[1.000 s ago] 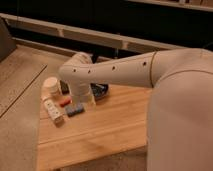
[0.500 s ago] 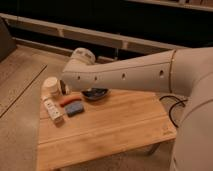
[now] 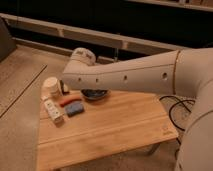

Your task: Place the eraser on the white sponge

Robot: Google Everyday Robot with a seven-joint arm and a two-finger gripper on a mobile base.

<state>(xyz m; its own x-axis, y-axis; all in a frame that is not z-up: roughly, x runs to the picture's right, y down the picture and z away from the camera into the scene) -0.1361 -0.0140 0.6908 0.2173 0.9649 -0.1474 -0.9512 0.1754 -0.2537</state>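
Note:
The white sponge (image 3: 54,111), a flat oblong white block with small dark spots, lies at the left end of the wooden table (image 3: 115,130). A small blue block (image 3: 75,109), which looks like the eraser, lies on the table just right of the sponge. A red-orange oblong thing (image 3: 67,101) lies just behind it. My white arm (image 3: 130,75) reaches across from the right. My gripper (image 3: 65,89) is mostly hidden behind the forearm. A dark object is next to the white cylinder, above and behind the sponge.
An upright white cylinder (image 3: 51,85) stands at the table's back left corner. A dark bowl (image 3: 95,93) sits behind the blue block, under my arm. The table's left edge is close to the sponge. A dark wall with a rail runs behind.
My arm has lifted and drawn back, uncovering more of the bowl. The things on the table have stayed in place.

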